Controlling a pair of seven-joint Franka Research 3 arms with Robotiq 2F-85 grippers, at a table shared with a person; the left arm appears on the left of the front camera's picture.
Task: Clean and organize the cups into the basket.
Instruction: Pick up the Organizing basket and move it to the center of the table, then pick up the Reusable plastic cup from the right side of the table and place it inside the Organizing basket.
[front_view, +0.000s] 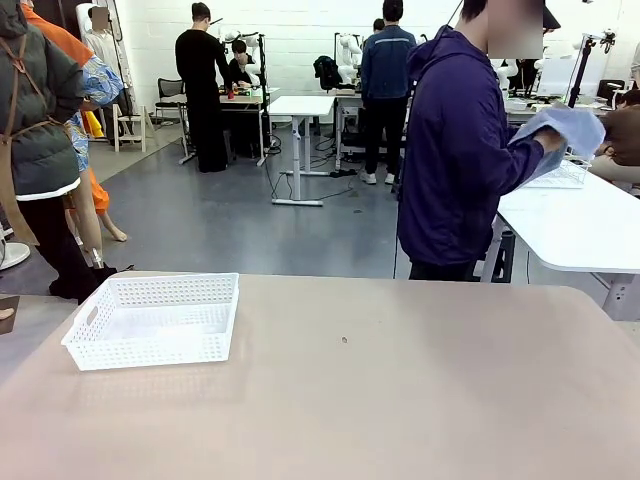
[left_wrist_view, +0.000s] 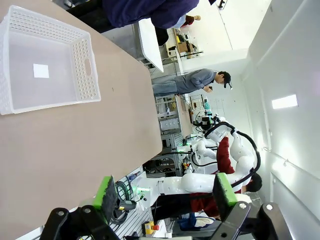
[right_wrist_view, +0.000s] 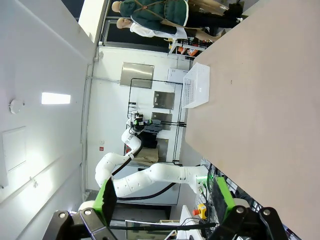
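The basket (front_view: 170, 290) sits on the tan table (front_view: 400, 400), its bare floor showing a small white square in the left wrist view. The left gripper (left_wrist_view: 165, 195) hangs well apart from the basket (left_wrist_view: 85, 70), jaws spread wide, nothing between them. The right gripper (right_wrist_view: 163, 196) is farther still from the basket (right_wrist_view: 196, 87), jaws likewise apart. Beyond the basket, at the table's far side, a person (front_view: 455, 150) holds a pale blue cloth (front_view: 565, 130).

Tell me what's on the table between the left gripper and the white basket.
Nothing. In the left wrist view the tan table runs bare from the open left gripper to the basket.
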